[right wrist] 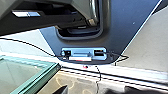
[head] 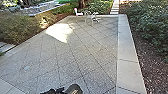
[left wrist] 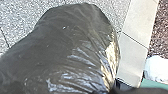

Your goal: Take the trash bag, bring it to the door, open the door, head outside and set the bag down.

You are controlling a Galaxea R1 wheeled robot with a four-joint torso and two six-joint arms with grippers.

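1. The paved yard [head: 75, 52] spreads out ahead, shrubs [head: 150, 27] along its right side. We're at the carrying-outside step, I'd judge, with the putting-down not yet done.

2. The robot's base [right wrist: 130, 22] looks to be right by the pale door track [right wrist: 147, 81]. From here I can't tell whether it is wholly clear of it.

3. A glass door panel [right wrist: 27, 77] stands near the base, and the way out seems open. (I'd mind that edge myself, with a cable [right wrist: 27, 43] trailing so close.)

4. The trash bag, dark, bulky and glossy [left wrist: 72, 47], is out in front on the robot's left, over the paving. Setting it down would call for a bare patch, a slow lowering until the plastic rests on the ground, and only then a release. Thin film like that could tear if dragged.

5. The left gripper [left wrist: 111, 91] seems clamped on the bag's gathered end, where the folds draw together.

6. The right gripper's state I can't tell.
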